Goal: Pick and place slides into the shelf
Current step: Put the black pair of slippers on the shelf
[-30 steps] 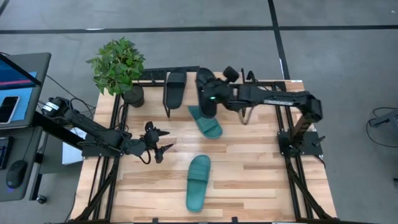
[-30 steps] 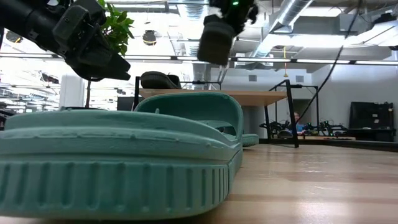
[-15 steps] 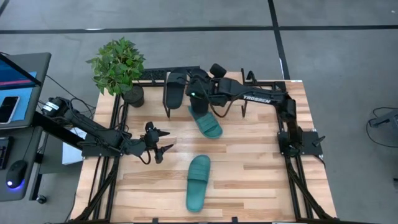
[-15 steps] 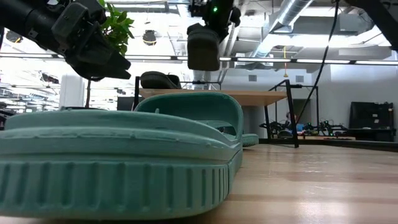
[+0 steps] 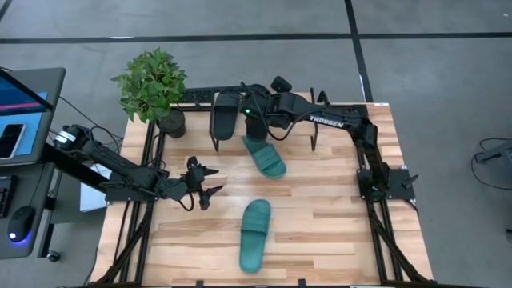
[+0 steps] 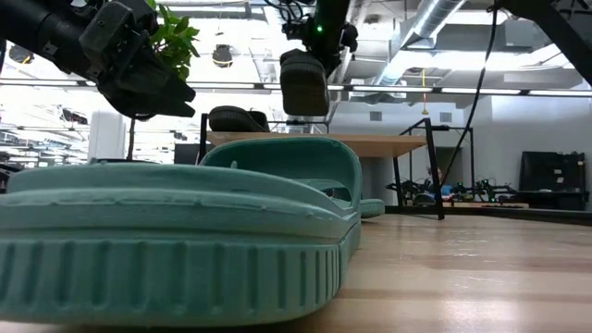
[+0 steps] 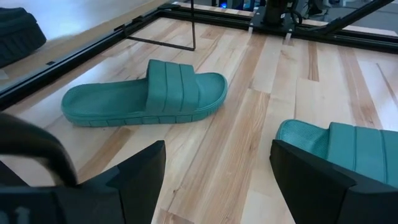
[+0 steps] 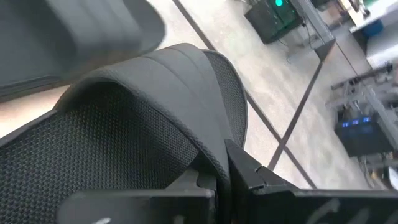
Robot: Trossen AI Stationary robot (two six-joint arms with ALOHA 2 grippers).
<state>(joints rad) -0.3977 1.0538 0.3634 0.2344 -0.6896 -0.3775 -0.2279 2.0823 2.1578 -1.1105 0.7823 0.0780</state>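
Note:
My right gripper (image 5: pixel 256 108) is shut on a black slide (image 6: pixel 303 83) and holds it in the air above the shelf (image 6: pixel 370 144), a light plank on thin black legs at the table's far edge. A second black slide (image 5: pixel 226 112) lies flat on the shelf top, just left of the held one. Two teal slides lie sole-down on the table, one (image 5: pixel 264 156) in front of the shelf and one (image 5: pixel 256 234) toward the near edge. My left gripper (image 5: pixel 204 186) hovers open over the table's left half, touching nothing. My right gripper holds the black slide by its broad strap (image 8: pixel 186 118), at the strap's edge beside the fingers (image 8: pixel 249 177). The fingers come from above. The slide is lifted clear and hangs below the gripper, one end (image 6: pixel 303 109) pointing down over the shelf.
A potted plant (image 5: pixel 152 84) stands at the table's far left corner beside the shelf. The shelf's thin black legs (image 5: pixel 216 136) stand on the table. Bare wood shows on the table's right half (image 5: pixel 336 208). A monitor and desk stand off the left edge.
My right gripper has carried the black slide toward the table's left and far edge, over the shelf next to the other black slide, and has come down a little. The slide has turned from tilted to hanging more upright. It stays shut on the slide.

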